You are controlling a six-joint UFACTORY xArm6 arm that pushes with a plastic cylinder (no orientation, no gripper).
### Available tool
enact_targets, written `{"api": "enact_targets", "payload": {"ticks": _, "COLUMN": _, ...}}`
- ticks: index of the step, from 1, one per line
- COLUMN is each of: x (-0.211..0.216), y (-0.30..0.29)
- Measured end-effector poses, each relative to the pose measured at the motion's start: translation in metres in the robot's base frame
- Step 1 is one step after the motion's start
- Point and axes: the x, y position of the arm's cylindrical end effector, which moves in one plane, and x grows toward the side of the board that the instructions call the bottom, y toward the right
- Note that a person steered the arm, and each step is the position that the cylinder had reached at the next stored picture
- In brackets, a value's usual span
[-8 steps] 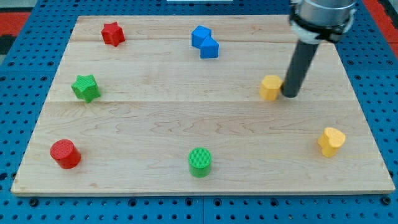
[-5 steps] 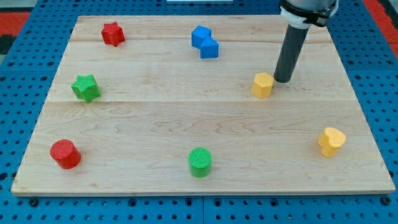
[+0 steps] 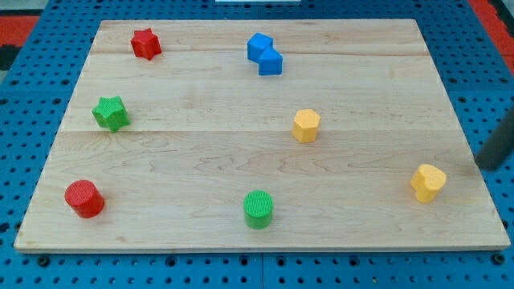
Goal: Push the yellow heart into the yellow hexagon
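Note:
The yellow heart [image 3: 428,182] lies near the board's lower right. The yellow hexagon [image 3: 306,125] sits right of the board's centre, well apart from the heart, up and to its left. My rod enters at the view's right edge, and my tip [image 3: 485,166] rests just off the board's right edge, to the right of the heart and slightly above it, not touching it.
A red star [image 3: 145,42] at the upper left, a blue block [image 3: 264,54] at the top centre, a green star [image 3: 111,113] at the left, a red cylinder [image 3: 84,198] at the lower left, and a green cylinder [image 3: 258,209] at the bottom centre stand on the wooden board [image 3: 201,160].
The yellow hexagon has slid left and slightly down from where the rod pushed it. The rod has left it and moved to the view's right edge, beside the heart.

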Motion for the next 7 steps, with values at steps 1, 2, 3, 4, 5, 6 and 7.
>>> {"api": "enact_targets", "payload": {"ticks": 1, "x": 0.056, "y": -0.029}}
{"api": "enact_targets", "payload": {"ticks": 2, "x": 0.054, "y": -0.097}}
{"api": "enact_targets", "payload": {"ticks": 3, "x": 0.046, "y": -0.085}}
{"api": "enact_targets", "payload": {"ticks": 4, "x": 0.043, "y": -0.05}}
{"api": "enact_targets", "payload": {"ticks": 5, "x": 0.025, "y": -0.052}}
{"api": "enact_targets", "payload": {"ticks": 6, "x": 0.021, "y": -0.084}}
{"api": "enact_targets", "payload": {"ticks": 7, "x": 0.012, "y": -0.117}}
